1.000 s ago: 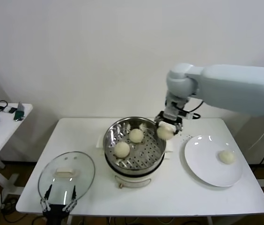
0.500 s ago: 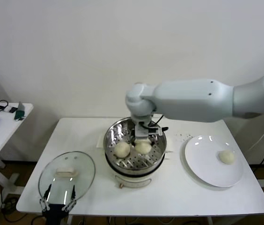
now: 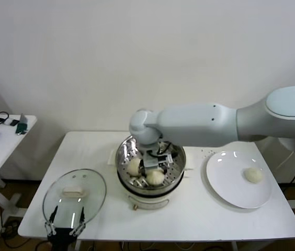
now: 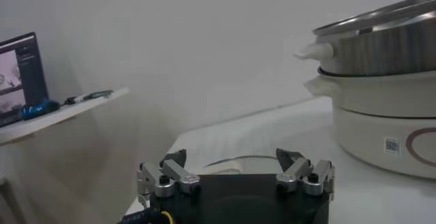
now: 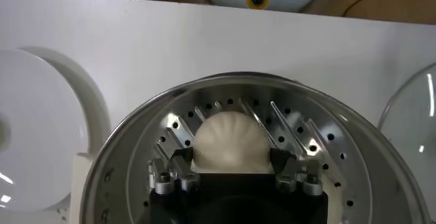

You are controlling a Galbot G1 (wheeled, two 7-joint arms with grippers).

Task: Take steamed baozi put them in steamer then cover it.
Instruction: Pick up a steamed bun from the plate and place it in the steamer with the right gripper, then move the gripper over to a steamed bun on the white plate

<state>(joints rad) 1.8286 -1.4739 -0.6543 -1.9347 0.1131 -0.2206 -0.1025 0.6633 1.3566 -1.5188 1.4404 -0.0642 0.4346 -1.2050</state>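
Down at the steamer's [image 3: 174, 152] six o'clock, the right gripper [image 3: 154, 168], clamped on a baozi [image 3: 155, 178], has lowered it beside another, leaving one on the plate [image 3: 226, 183].

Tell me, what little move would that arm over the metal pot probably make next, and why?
Probably let go. The right gripper is down inside the steamer with a baozi between its fingers, apparently just above the perforated floor, beside another bun. Opening would leave it there; one bun waits on the plate.
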